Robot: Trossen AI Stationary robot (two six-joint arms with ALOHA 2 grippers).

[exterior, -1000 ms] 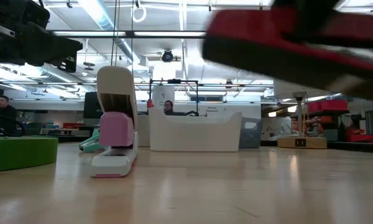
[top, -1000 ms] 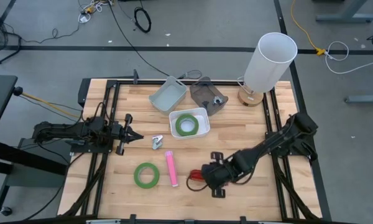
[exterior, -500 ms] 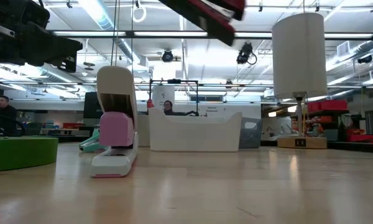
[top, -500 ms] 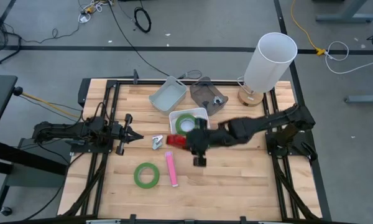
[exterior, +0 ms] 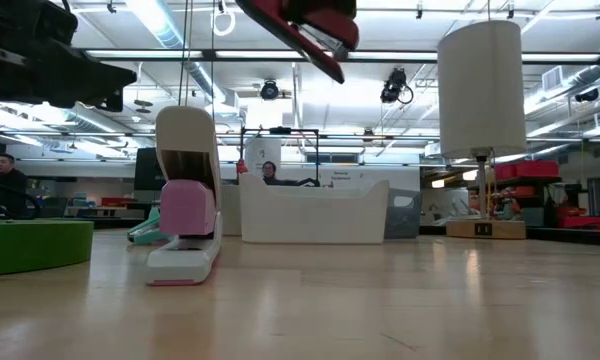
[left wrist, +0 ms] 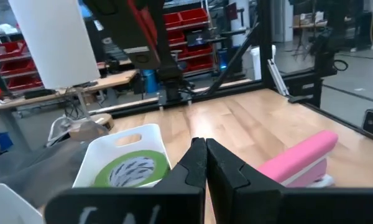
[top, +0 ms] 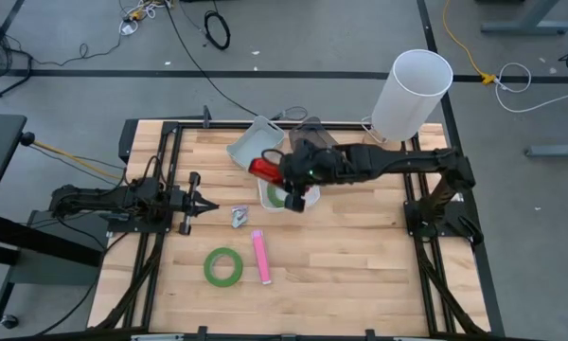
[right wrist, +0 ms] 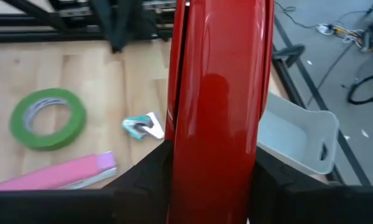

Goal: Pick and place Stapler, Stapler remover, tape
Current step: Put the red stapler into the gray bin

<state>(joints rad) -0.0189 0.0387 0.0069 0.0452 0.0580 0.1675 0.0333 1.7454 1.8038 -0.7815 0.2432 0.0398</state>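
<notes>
The red stapler [top: 262,169] is seen in the high view just above the centre of the frame, pinched in the right hand [top: 270,171], which is held over the white bin [top: 308,176] and beside the light grey bin [top: 251,144]. A green tape roll [top: 282,196] is partly seen inside the white bin. A second green tape roll [top: 223,266] lies on the wooden surface [top: 360,256] at the lower centre-left, with the pink stapler [top: 261,256] just beside it on the right. The staple remover [top: 239,217] is placed a little above them. The left hand [top: 201,205] is kept at the left of the frame, its fingers pressed together.

In the low view, the red stapler [exterior: 305,30] is held high at the top centre, the pink stapler [exterior: 187,200] stands at the left, and the white lamp [exterior: 481,90] is at the right.

In the left wrist view, the closed fingers [left wrist: 202,168] are pointed toward the white bin [left wrist: 127,155] and the pink stapler [left wrist: 301,158].

In the right wrist view, the red stapler [right wrist: 217,106] is seen lengthwise, filling the centre.
</notes>
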